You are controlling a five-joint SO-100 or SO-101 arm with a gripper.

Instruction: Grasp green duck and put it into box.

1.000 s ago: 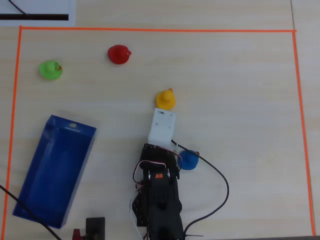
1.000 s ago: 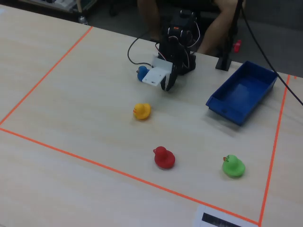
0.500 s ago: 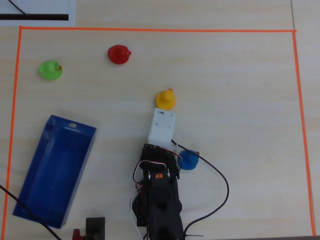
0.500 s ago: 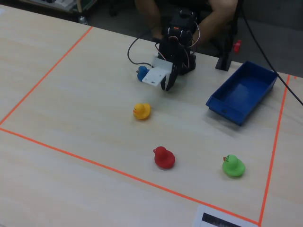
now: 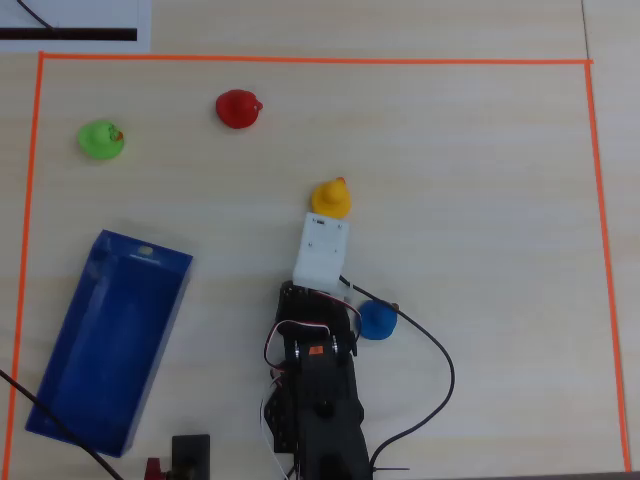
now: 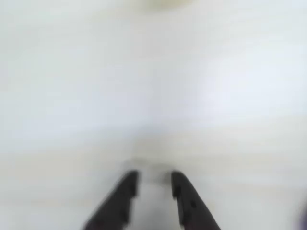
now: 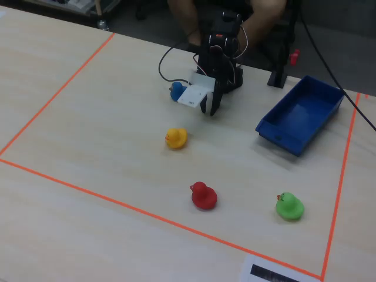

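Gripper (image 6: 154, 184) empty, fingers nearly together with narrow gap, hanging above bare table near arm base. Green duck (image 5: 101, 139) sits far left in overhead view, well apart from my gripper, beyond box (image 5: 60, 385). I judge duck light, soft, rounded, maybe slippery; I'd pinch across body, not head.

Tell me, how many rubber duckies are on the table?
4: the green duck and a red duck near the overhead view's top left, a yellow duck mid-table, and a blue duck beside the arm, partly hidden.
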